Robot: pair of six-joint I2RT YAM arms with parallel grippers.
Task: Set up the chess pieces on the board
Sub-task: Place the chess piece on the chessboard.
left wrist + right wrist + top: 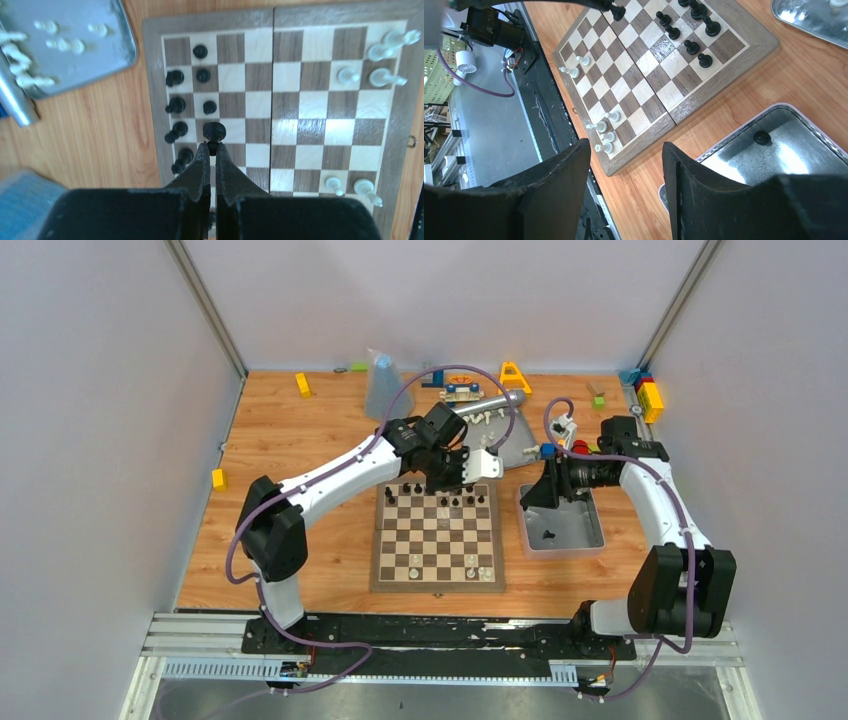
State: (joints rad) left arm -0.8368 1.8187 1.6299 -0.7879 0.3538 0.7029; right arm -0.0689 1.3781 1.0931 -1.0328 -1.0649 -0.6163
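The board [437, 540] lies in the middle of the table between the two arms. Several black chess pieces [455, 500] stand on its two far rows, and a few white ones [470, 570] stand near its front edge. My left gripper [213, 146] hangs over the black side, shut on a black chess piece [214, 131] whose round base sticks out past the fingertips. My right gripper [625, 146] is open and holds nothing. It sits over the table between the board [644, 75] and a grey tray [804, 165] that holds a black piece [762, 137].
A second grey tray [515, 445] behind the board holds several white pieces [55, 45], with a silver cylinder [495, 402] beside it. Toy blocks [648, 395] and a clear bag [385, 385] line the back. A yellow block [218, 478] lies at the left.
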